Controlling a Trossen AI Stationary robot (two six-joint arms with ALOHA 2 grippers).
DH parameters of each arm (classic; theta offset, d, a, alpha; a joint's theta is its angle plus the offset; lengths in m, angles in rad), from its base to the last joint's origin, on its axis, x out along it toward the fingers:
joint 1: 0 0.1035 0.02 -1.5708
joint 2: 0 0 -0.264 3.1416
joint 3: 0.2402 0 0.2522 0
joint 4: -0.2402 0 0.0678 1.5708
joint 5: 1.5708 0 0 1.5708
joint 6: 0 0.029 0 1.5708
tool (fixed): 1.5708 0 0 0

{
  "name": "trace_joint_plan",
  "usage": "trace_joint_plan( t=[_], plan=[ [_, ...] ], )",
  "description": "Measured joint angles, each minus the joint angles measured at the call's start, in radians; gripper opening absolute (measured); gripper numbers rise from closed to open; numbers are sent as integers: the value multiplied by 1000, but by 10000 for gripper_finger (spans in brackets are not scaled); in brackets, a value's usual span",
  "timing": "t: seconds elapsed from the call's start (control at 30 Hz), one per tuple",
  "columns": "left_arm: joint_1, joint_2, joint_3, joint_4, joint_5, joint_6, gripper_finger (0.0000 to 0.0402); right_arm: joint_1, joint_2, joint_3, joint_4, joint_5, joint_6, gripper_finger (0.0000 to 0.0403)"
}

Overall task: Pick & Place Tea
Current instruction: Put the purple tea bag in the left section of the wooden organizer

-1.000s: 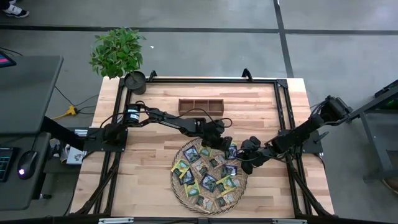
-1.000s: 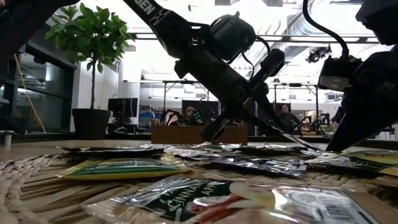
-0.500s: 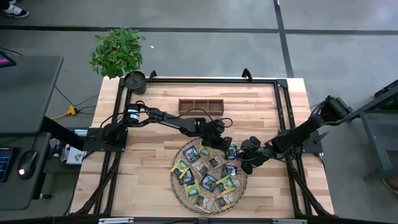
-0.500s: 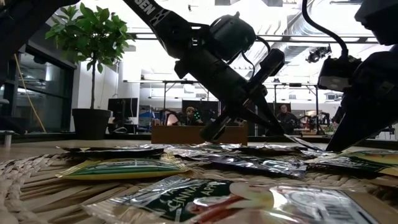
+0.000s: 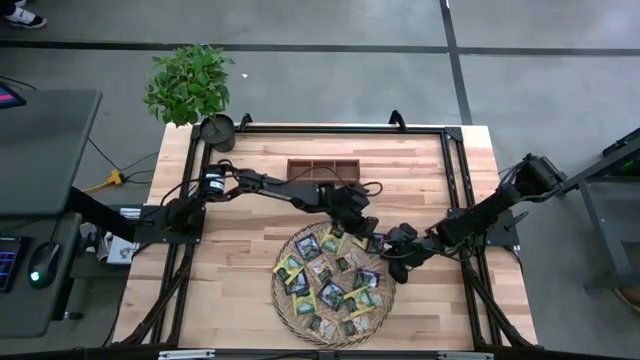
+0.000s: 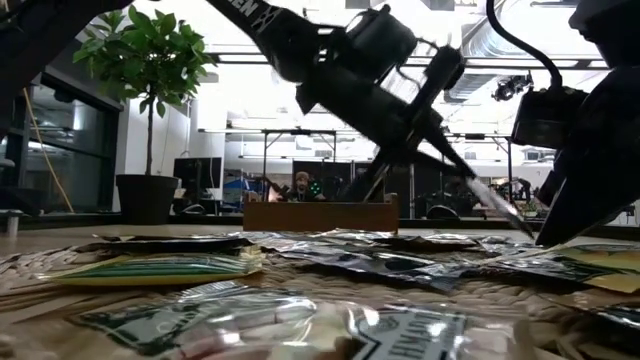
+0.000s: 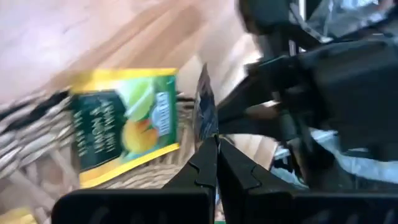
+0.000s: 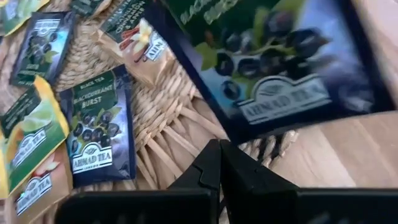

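Tea sachets [image 5: 330,285] lie scattered across the round woven tray [image 5: 283,303] near the worktop's front edge. At the table's [image 5: 250,290] back-left corner stands a potted plant [image 5: 190,90], and a wooden compartment box [image 5: 322,170] sits toward the back edge. The left gripper [image 7: 209,149], over the tray's back rim, pinches a dark sachet [image 7: 204,115] edge-on, beside a yellow-green sachet [image 7: 121,121]. The right gripper [image 8: 219,152], fingers together, hovers at the tray's right rim, close to the left one.
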Motion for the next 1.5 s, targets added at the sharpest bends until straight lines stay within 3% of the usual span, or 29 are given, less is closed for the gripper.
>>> trace_joint_plan(
  t=[0.2, 0.47, 0.73, 1.13, 1.5],
  plan=[
    [16, 0, 164, -282, -14, 182, 0, 0, -28, 0, -6, -15, -10, 0],
    [83, 0, 452, -805, -103, 572, 0, 0, -104, 0, -9, -12, -44, 0],
    [158, 0, 652, -1122, -202, 847, 0, 0, -130, 0, -31, 4, -45, 0],
    [285, 0, 693, -1524, -378, 1136, 0, 0, -130, 0, -30, 22, -36, 0],
    [331, 0, 691, -1519, -418, 1310, 0, 0, -130, 0, -33, 27, -17, 0]
  ],
)
